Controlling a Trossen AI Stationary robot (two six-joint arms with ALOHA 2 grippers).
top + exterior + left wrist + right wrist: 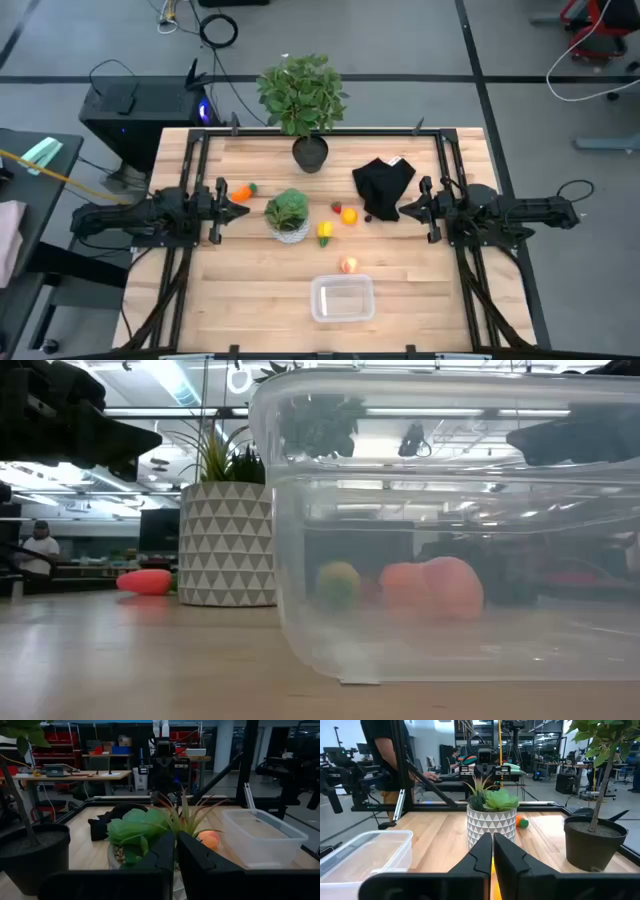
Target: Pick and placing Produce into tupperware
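Observation:
In the high view the clear tupperware (342,299) stands near the table's near edge, with nothing in it. The peach-coloured piece (349,265) lies just beyond it. The yellow piece (325,231), orange ball (349,215) and small red strawberry (337,207) lie mid-table. The orange carrot (242,189) lies left of them, close by the tips of my left gripper (238,203), which is shut. My right gripper (408,209) is shut and hovers beside the black cloth (385,187). In the wrist views both grippers (175,855) (492,851) hold nothing.
A succulent in a white patterned pot (288,216) stands between the carrot and the other produce. A tall plant in a black pot (310,152) stands at the far edge. Black rails (190,180) run along the table's sides. A person (385,755) stands beyond the table.

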